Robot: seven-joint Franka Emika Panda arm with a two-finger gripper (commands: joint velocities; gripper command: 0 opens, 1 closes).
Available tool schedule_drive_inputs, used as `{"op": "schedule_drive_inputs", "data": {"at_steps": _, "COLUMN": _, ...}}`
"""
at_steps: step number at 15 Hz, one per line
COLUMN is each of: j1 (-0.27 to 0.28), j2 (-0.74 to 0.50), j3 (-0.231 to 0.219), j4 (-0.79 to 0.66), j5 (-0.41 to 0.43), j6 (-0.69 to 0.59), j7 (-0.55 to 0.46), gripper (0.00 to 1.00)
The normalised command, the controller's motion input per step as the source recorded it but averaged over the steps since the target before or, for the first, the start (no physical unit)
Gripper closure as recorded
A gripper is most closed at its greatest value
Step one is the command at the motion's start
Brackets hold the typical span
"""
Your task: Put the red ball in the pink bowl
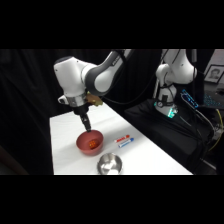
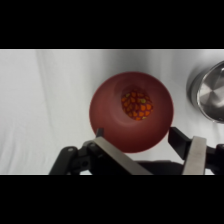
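Nearest sits one shiny silver bowl (image 1: 109,163), round metal. Just beyond it one matte pink bowl (image 1: 90,142) holds the single red ball (image 2: 137,104), its surface dimpled. Right lie two tubes, one red, one blue. Above the bowl, the gripper (image 1: 86,126) is spread wide, empty.

The tiny orange-red round ball (image 2: 137,104) lies inside the round salmon-pink matte bowl (image 2: 107,117). The shiny silver metal bowl (image 1: 109,164) sits just beside it, nearer the table's front edge. The red-and-white and blue-and-white tubes lie to the pink bowl's right.
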Motion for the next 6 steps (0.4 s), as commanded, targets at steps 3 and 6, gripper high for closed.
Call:
{"op": "schedule_drive_inputs", "data": {"at_steps": 3, "j1": -0.057, "j2": -0.21, "j3": 0.003, "j4": 0.06, "j5": 0.086, "j6": -0.26, "j7": -0.11, "gripper": 0.00}}
{"op": "schedule_drive_inputs", "data": {"at_steps": 6, "j1": -0.058, "j2": -0.20, "j3": -0.005, "j4": 0.06, "j5": 0.091, "j6": -0.23, "j7": -0.13, "gripper": 0.00}}
